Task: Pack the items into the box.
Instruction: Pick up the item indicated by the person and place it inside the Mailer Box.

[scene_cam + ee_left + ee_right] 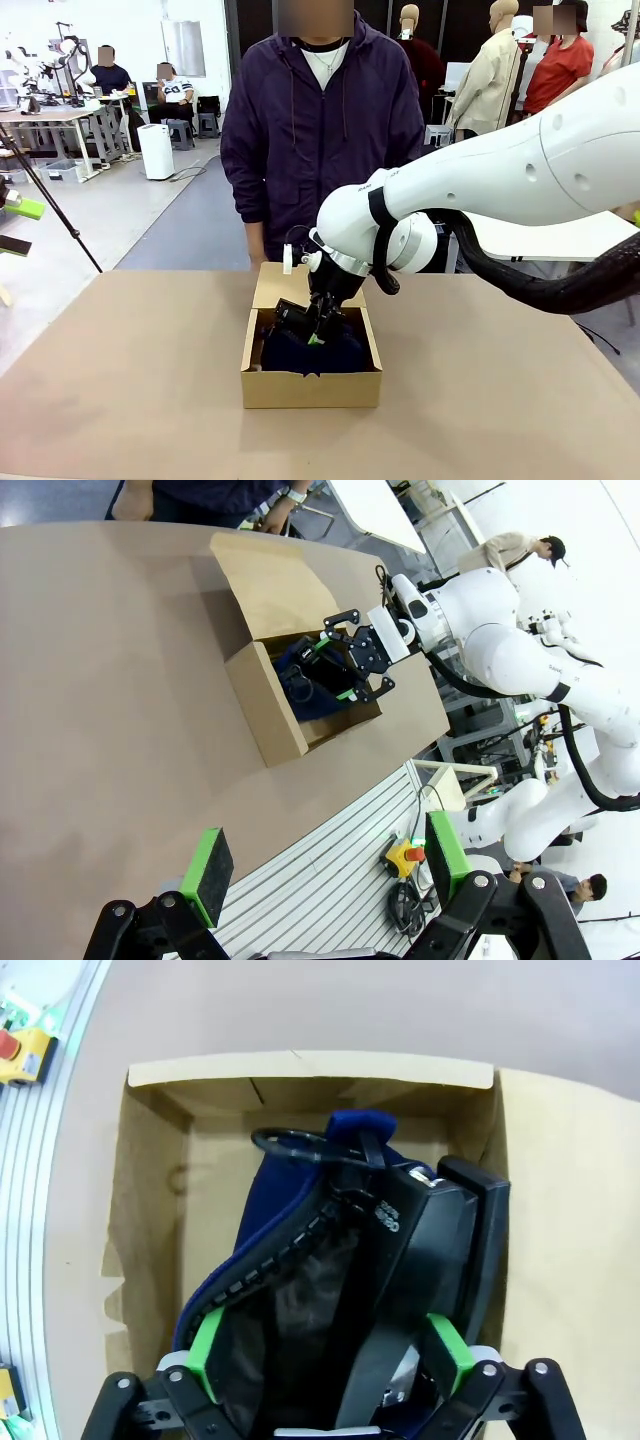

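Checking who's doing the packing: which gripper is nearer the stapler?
Right. The right gripper is down in the box, its open fingers either side of the stapler. The left gripper hangs open, far off from the box.

Navy pouch, blk stapler in open box

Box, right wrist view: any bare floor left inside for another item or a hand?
Bare floor runs between the navy pouch and the box wall at picture left, plus a strip beyond the pouch's loop. Picture right is crowded: stapler along that wall, right gripper over both.
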Tool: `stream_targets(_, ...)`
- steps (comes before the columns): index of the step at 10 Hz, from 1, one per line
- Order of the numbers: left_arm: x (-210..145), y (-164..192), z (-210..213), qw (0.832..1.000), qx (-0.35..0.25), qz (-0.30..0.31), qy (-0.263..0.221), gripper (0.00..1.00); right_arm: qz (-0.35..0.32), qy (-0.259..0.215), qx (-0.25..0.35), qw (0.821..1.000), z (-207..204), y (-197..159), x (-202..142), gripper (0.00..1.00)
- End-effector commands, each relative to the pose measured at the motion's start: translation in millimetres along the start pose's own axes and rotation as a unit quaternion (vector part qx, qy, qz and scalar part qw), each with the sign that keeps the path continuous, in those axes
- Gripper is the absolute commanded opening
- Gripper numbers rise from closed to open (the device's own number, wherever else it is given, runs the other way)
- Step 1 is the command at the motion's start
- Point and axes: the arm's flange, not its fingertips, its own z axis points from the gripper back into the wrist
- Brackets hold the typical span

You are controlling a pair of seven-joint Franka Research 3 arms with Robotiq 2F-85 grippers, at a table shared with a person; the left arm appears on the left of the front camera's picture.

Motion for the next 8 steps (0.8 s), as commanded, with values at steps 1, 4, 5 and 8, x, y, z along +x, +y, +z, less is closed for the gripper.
stream_targets(1,0,-2,2,1.0,0.001,0.006,0.003,1.0,-0.014,-0.013,0.016,1.0,8,-3,9,1.0)
stream_targets(4,0,-2,2,1.0,0.001,0.006,0.003,1.0,-0.022,-0.025,0.021,0.999,29,-2,14,1.0)
stream_targets(5,0,-2,2,1.0,0.001,0.006,0.003,1.0,-0.03,-0.017,0.017,0.999,42,-2,16,1.0)
stream_targets(8,0,-2,2,1.0,0.001,0.006,0.003,1.0,-0.052,0.009,0.002,0.999,80,-1,12,1.0)
